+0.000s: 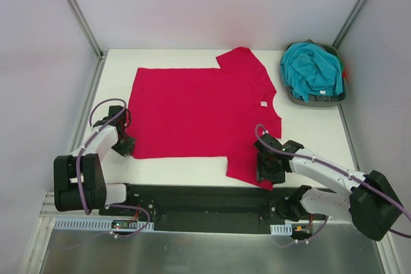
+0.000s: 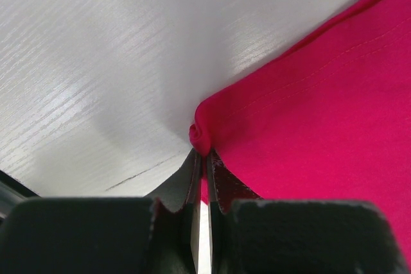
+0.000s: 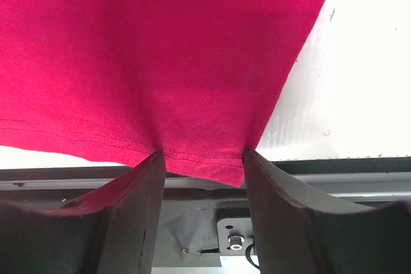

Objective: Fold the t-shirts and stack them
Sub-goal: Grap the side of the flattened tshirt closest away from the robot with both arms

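Saw red tee point(image 1: 199, 110) spread flat in middle of table point(image 1: 308, 133), hem to the left, collar w/ white tag point(image 1: 262, 103) to the right, one sleeve far, one near. Saw teal tee point(image 1: 311, 68) bunched in dark tray point(image 1: 297, 99) at far right corner, prob. parked there pending the red one. Found L gripper point(image 2: 204, 155) clamped tight on near-left hem corner, cloth puckered at tips, a grip for lifting that edge. Found R gripper point(image 3: 204, 158) w/ jaws apart, straddling near sleeve hem, cloth betw. fingers, not pinched yet. Judged setup as prep for first fold: two near-edge pts taken to carry near side over toward far side evenly. Judged task early: nothing folded, nothing stacked. Risk of sleeve slip w/ shallow R bite.
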Motion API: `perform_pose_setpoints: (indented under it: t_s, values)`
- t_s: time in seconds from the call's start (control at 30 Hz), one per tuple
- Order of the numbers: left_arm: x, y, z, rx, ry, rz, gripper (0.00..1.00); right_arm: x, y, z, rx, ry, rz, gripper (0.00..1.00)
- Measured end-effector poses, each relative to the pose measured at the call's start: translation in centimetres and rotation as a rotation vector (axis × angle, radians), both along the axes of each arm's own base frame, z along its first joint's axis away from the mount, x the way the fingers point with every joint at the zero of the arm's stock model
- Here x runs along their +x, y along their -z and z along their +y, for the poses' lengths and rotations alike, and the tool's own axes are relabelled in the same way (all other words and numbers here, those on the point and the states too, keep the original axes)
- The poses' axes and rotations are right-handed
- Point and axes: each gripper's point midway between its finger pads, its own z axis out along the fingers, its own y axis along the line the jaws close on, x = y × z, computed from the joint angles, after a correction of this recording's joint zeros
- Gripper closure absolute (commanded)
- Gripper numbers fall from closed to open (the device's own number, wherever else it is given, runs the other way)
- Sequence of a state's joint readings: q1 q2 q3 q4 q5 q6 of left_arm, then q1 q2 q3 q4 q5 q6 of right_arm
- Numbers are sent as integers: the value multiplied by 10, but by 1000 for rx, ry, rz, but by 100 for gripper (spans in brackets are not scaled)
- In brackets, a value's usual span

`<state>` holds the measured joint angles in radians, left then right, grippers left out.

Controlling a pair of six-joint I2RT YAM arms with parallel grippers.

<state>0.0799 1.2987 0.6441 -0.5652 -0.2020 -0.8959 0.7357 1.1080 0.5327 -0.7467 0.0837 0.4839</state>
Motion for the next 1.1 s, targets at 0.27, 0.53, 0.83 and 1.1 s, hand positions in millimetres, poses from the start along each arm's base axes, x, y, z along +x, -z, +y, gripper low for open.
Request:
perform_pose_setpoints:
  t_s: [0.27, 0.53, 0.83, 1.1]
  values:
    - [2, -2, 0, 2, 3, -6, 100, 0, 1, 1, -12, 30, 14, 57]
    - [9, -6, 4, 23, 17, -14, 100, 5, 1, 5, -6, 33, 9, 98]
    - [5, -23, 9, 47, -26, -34, 100, 7, -23, 13, 109, 15, -75, 99]
    - [-16, -72, 18, 90, -187, -229, 100, -18, -66, 15, 276, -24, -128, 99]
